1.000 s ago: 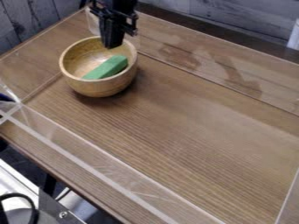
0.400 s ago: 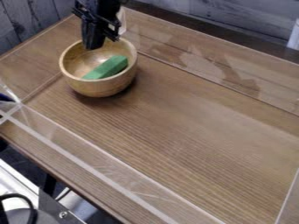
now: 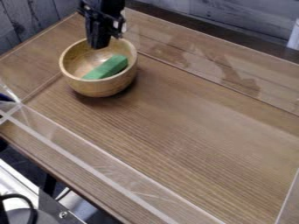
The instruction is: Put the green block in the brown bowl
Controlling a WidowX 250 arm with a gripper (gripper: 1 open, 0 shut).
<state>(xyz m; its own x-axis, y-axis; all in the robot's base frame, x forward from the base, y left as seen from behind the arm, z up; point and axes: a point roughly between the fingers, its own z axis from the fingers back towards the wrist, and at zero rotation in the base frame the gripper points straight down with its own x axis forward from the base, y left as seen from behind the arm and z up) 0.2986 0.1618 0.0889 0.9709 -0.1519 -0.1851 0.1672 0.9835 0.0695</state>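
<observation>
The brown bowl (image 3: 73, 74) stands at the back left of the wooden table. The green block (image 3: 112, 66) lies inside it, tilted against the right side of the pale interior. My dark gripper (image 3: 100, 42) points down over the bowl's far rim, just above and behind the block, and is apart from it. Nothing shows between its fingers. They read as one dark shape, so their gap is unclear.
The wooden tabletop (image 3: 187, 114) stretches to the right and front of the bowl. A clear raised barrier (image 3: 70, 144) runs along the table's front edge. A wall of grey boards rises behind the table.
The gripper hangs in nearly the same spot over the bowl's far rim, a touch further left than before. The green block lies unmoved in the bowl.
</observation>
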